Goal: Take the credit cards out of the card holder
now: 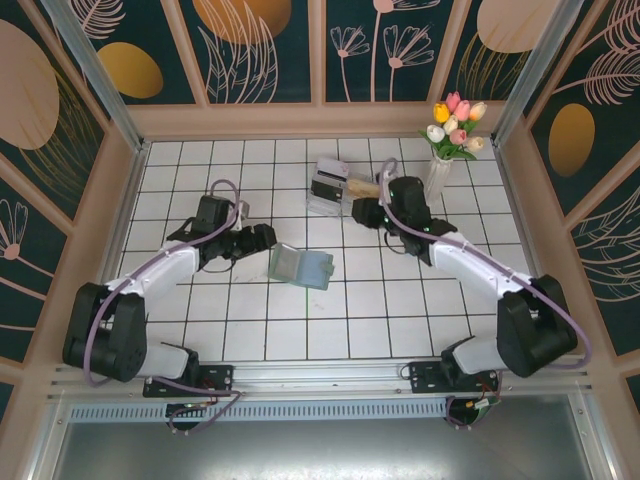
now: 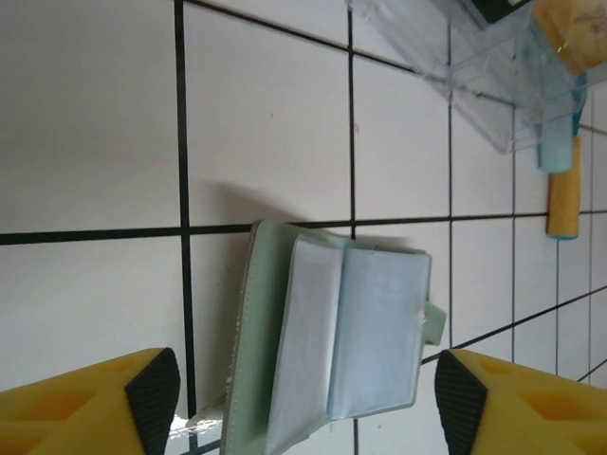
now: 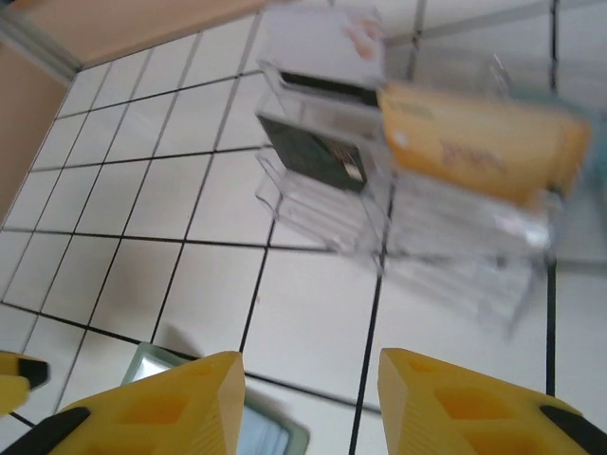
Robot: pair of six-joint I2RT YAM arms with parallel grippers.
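Observation:
The grey-green card holder (image 1: 300,266) lies open on the white tiles, its pale inner sleeves (image 2: 375,327) facing up. My left gripper (image 1: 262,238) hovers at its left end. In the left wrist view the left gripper (image 2: 306,403) is open, and its black pads (image 2: 152,398) stand on either side of the holder without touching it. My right gripper (image 1: 362,210) is behind the holder, near the clear tray. Seen from the right wrist, that gripper (image 3: 308,379) is open and empty. A blurred tan-orange credit card (image 3: 474,142) rests on the tray. A dark card (image 3: 318,152) stands in it.
The clear plastic compartment tray (image 1: 330,188) stands behind the holder at mid-table. An orange-handled teal tool (image 2: 561,190) lies beside it. A white vase of tulips (image 1: 445,150) is at the back right. Tan walls border the tiled table.

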